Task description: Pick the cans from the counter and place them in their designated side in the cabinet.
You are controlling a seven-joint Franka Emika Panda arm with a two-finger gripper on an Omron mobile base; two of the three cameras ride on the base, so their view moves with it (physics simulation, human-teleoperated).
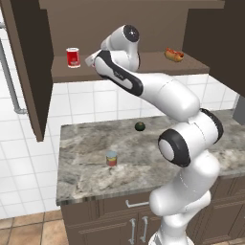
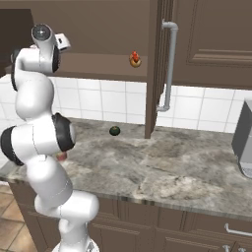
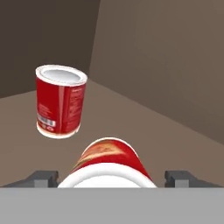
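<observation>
One red can (image 3: 60, 101) with a white rim stands on the cabinet shelf (image 1: 158, 66), ahead and left of my hand; it also stands at the shelf's left end (image 1: 72, 57). A second red can (image 3: 111, 159) sits between my fingertips (image 3: 43, 178), which stand wide apart, the right one clear of its side. My gripper (image 3: 112, 178) is open inside the cabinet, with the arm reaching up to the shelf. On the counter (image 1: 86, 179) stands a short can (image 1: 111, 158) with a blue-grey top, far below the hand.
A hot dog (image 1: 174, 54) lies at the shelf's right end. A dark green fruit (image 1: 139, 126) rests near the counter's back. The open cabinet door (image 1: 28, 72) hangs at the left. A grey appliance (image 2: 243, 142) stands at the counter's right; drawers (image 1: 129, 203) run below.
</observation>
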